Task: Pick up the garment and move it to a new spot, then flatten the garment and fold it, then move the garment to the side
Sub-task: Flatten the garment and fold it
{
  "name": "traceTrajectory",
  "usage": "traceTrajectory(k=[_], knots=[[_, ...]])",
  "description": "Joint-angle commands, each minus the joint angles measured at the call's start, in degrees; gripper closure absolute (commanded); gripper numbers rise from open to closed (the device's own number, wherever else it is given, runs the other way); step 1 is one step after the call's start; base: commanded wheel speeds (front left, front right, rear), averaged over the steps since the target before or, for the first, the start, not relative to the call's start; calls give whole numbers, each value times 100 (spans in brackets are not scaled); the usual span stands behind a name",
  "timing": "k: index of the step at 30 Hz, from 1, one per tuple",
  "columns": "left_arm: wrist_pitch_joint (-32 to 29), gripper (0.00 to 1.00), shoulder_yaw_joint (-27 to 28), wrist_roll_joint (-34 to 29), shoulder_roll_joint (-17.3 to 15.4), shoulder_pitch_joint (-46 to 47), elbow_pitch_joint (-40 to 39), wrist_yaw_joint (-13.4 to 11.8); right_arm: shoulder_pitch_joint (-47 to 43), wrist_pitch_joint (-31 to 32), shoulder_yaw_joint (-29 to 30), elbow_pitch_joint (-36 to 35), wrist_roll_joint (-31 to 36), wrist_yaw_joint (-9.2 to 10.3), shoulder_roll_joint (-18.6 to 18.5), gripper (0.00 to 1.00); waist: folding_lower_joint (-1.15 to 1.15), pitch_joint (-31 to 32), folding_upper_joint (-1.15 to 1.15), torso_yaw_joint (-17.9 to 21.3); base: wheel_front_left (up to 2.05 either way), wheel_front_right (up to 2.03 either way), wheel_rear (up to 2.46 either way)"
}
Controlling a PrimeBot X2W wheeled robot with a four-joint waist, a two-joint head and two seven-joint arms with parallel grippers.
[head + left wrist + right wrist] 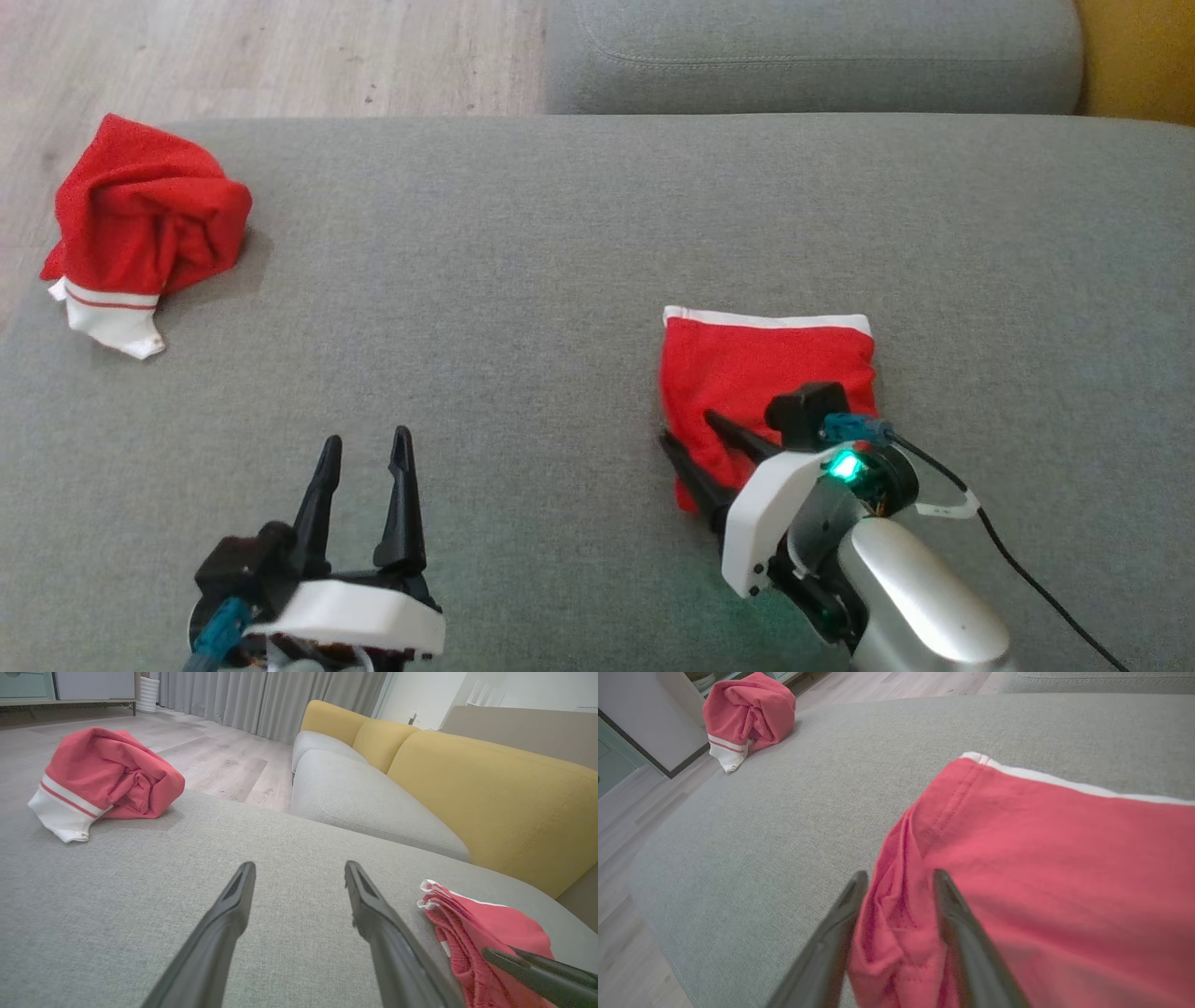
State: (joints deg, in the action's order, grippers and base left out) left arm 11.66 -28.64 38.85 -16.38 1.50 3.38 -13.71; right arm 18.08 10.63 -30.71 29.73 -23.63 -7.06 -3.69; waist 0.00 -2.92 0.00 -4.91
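On the grey sofa seat [523, 280], lower right of the head view: the right arm comes in from the bottom edge, its silver forearm [924, 597] angled up and to the left, a green light [845, 465] lit on the wrist housing and a black cable [1027, 579] trailing off to the right. The right claw [688, 427] sits low over the left edge of a folded plain red cloth [747, 364] with a thin white border along its far side. In the right wrist view this claw [900, 875] has its fingers part-way apart, straddling a rumpled fold at the cloth's [1041, 858] near-left corner. The fold lies between the fingers and appears to touch both, and the cloth lies flat on the seat, not lifted. The left arm is at the lower left of the head view, with the left claw [366, 437] pointing forward over bare cushion. Its fingers are spread wide, holding and touching nothing, which the left wrist view [299, 865] confirms. The same view shows the red cloth [486, 924] to the right, with the tips of the right claw over it. The garment [149, 215], red with a white sleeve and a red-and-white stripe, is bunched in a heap at the far left corner of the seat, next to the wooden floor [233, 56], well apart from both claws. It also shows in the left wrist view [107, 772] and the right wrist view [747, 707]. A yellow backrest [490, 798] stands behind the seat.
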Motion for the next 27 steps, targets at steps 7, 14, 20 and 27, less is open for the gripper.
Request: traceTrajectory(k=[7, 14, 20, 27], knots=[[57, 0, 200, 13, -81, 174, -177, -61, -115, -330, -59, -633, 19, -43, 80, 0, 0, -3, 0, 162, 0, 0, 0], [53, 0, 156, 13, -72, 174, -178, -69, -457, -529, 710, -1203, 342, -43, 81, 0, 0, 11, 0, 272, 0, 0, 0], [56, 0, 126, 12, -62, 187, -171, -67, -685, -587, 1350, -1520, 686, -43, 69, 0, 0, -4, 0, 295, 0, 0, 0], [77, 0, 92, 20, -38, 276, -98, -7, -734, -621, 1367, -1421, 1133, -43, -116, 100, 0, -112, 0, 225, 0, 0, 0]])
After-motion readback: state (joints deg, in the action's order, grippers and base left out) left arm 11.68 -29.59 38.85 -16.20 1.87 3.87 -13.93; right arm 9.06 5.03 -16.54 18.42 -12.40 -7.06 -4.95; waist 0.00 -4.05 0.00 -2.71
